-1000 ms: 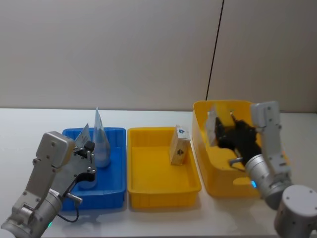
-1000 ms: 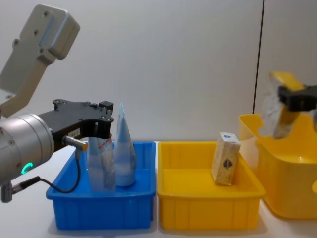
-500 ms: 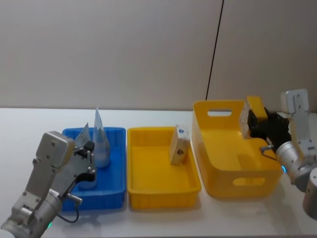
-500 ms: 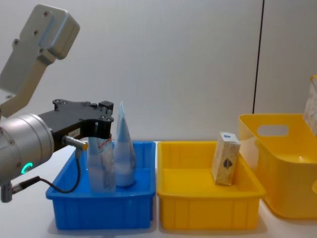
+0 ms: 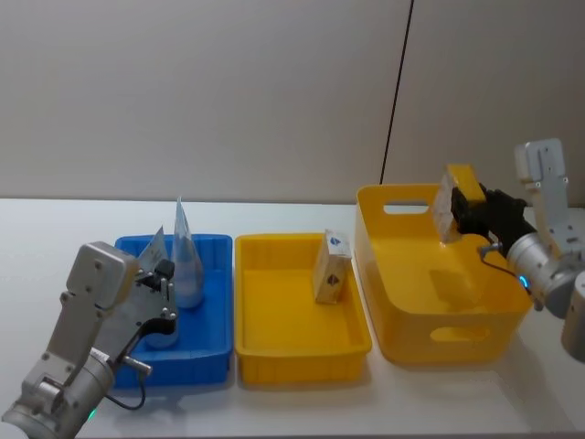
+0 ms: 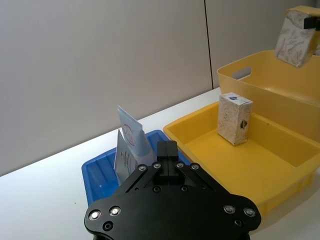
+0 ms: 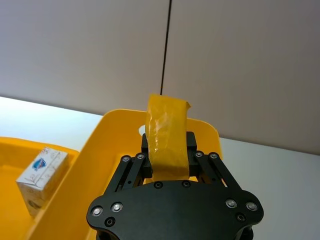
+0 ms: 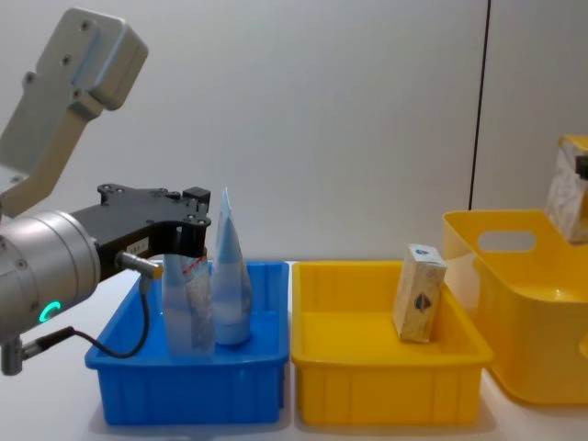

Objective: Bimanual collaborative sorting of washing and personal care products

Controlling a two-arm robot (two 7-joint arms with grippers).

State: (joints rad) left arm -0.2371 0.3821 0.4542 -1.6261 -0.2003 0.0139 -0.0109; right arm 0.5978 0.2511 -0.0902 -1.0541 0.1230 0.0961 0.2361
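Tubes point(image 8: 230, 276), 2, are standing in the blue bin point(image 8: 184, 401), the left gripper point(image 8: 186, 246) beside them; its hold I cannot tell. 1 box point(image 5: 331, 268) is leaning in the middle yellow tray point(image 5: 302, 354). Farther, the right gripper point(image 5: 464, 212) is clamping another box point(image 5: 454, 192) above the deep yellow bin point(image 5: 439, 331), seemingly the last to place.

2 tubes point(image 8: 231, 289) stand in blue bin point(image 8: 188, 390); 1 box point(image 8: 419, 294) leans in yellow tray point(image 8: 386, 393); another box point(image 8: 566, 197) high right.
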